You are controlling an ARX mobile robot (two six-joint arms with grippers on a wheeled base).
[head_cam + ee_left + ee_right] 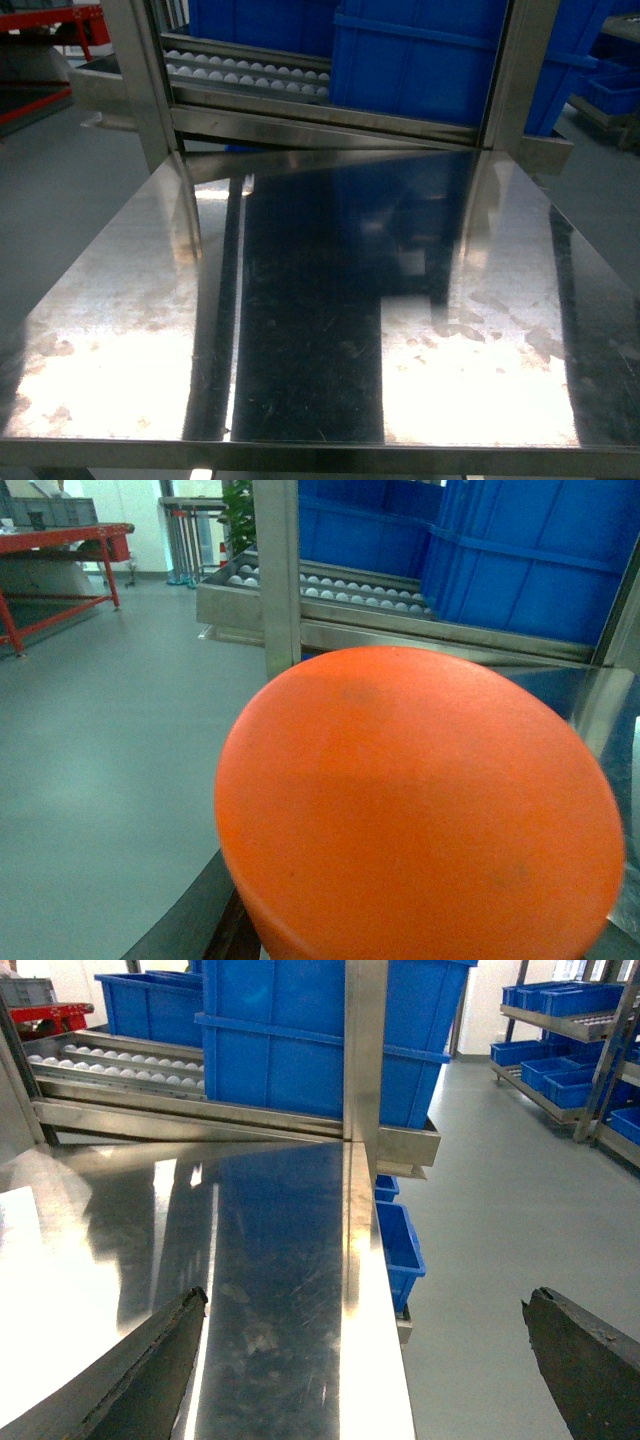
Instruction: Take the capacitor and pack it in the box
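Orange and rounded, something (pixel 420 810) fills the left wrist view, hiding that hand's state. Right hand (pixel 365 1360) hangs wide open, empty, above the steel desk (pixel 120 300). Neither capacitor nor box shows, so direction is unknowable.

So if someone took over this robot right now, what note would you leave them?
Right gripper: open, empty, over the steel table's right edge.
Left gripper: hidden behind an orange round object that fills its camera; cannot tell if open or shut.
Job's things: no recognisable capacitor and no pink box in any view. Only blue bins on the roller rack behind the table.
Done: nothing visibly packed.
Left: find the box, pick the capacitor, pack it.
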